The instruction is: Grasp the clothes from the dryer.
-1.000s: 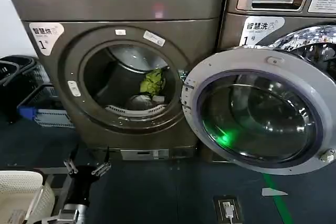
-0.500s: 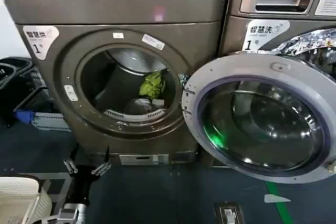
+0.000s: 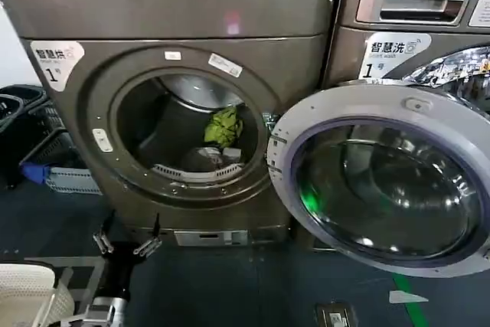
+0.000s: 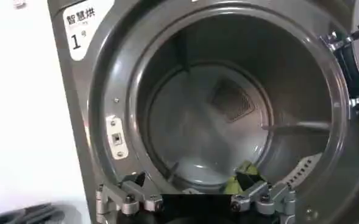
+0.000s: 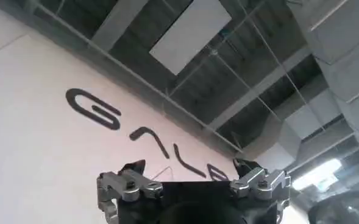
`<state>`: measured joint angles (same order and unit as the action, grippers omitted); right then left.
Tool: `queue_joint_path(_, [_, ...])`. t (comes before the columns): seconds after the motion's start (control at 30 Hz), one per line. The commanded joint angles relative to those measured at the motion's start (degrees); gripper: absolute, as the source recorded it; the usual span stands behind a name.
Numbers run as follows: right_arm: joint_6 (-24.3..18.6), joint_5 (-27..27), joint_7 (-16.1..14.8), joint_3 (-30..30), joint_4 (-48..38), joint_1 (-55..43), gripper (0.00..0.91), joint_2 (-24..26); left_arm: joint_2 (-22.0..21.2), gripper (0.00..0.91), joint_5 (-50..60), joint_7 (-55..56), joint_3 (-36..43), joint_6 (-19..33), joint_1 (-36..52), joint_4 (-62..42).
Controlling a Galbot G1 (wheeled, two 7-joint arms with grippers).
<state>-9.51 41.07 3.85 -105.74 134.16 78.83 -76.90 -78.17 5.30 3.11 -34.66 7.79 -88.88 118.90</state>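
Door already open; the clothes point(image 3: 223, 126) lie untouched deep in the dryer point(image 3: 184, 21); my left tool point(image 3: 126, 244), released, waits near its front; my right tool point(image 5: 191, 182), also released, points at the ceiling.

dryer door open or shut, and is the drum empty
Open: the dryer door is swung out to the robot's right, baring the porthole. The drum isn't empty; lime-green clothes lie inside. The left claw, open, sits low in front.
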Motion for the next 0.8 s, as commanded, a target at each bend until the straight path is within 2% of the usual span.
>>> queue_joint_path(0.03, [0.0, 0.0, 0.0, 0.0, 0.0, -0.1, 0.907, 0.0, 0.0, 0.907, 0.0, 0.0, 0.0, 0.0, -0.1, 0.2])
queue_joint_path(0.8, [0.1, 0.0, 0.1, 0.3, 0.1, -0.2, 0.907, 0.1, 0.0, 0.907, -0.4, -0.6, 0.1, 2.1, 0.2, 0.4])
